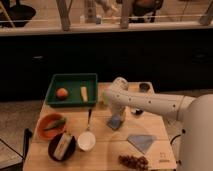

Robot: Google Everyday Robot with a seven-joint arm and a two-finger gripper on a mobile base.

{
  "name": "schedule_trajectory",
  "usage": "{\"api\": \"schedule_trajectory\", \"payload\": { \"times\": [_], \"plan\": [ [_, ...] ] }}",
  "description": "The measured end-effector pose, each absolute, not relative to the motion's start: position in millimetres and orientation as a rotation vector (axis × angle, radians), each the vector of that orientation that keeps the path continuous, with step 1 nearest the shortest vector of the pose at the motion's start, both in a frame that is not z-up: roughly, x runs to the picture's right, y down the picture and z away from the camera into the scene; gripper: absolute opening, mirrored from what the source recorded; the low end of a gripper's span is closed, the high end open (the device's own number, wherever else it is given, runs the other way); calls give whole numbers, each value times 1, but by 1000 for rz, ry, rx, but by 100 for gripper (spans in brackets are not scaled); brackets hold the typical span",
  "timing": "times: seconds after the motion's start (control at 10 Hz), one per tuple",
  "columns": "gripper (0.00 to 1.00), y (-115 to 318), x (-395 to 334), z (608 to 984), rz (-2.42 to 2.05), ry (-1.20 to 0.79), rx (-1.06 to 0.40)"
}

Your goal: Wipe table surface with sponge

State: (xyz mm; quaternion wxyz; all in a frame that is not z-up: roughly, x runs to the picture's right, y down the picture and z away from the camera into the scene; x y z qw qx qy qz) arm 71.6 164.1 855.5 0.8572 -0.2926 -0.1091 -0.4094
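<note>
The light tan wooden table surface (100, 150) fills the lower middle of the camera view. The small blue-grey sponge (115, 123) lies flat on it near the centre. My white arm reaches in from the right and bends down over it. My gripper (119, 116) stands right on top of the sponge, shut on it and pressing it against the tabletop. The arm hides the fingertips and the sponge's upper edge.
A green tray (71, 80) with an orange and a yellow piece sits back left. An orange bowl (44, 131), a dark bowl (54, 151), a white bowl (86, 140) and a spoon (89, 120) stand at left. A flat blue-grey cloth (141, 142), grapes (132, 161) and a dark cup (144, 87) are at right.
</note>
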Motion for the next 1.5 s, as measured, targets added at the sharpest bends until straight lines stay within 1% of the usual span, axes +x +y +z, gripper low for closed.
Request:
{"api": "schedule_trajectory", "payload": {
  "times": [0.4,0.6,1.1,1.5],
  "plan": [
    [1,178,57,844,-892,-285,-613],
    [1,185,66,836,-874,-279,-618],
    [1,169,96,837,-820,-225,-619],
    [1,169,95,837,-818,-223,-620]
  ]
}}
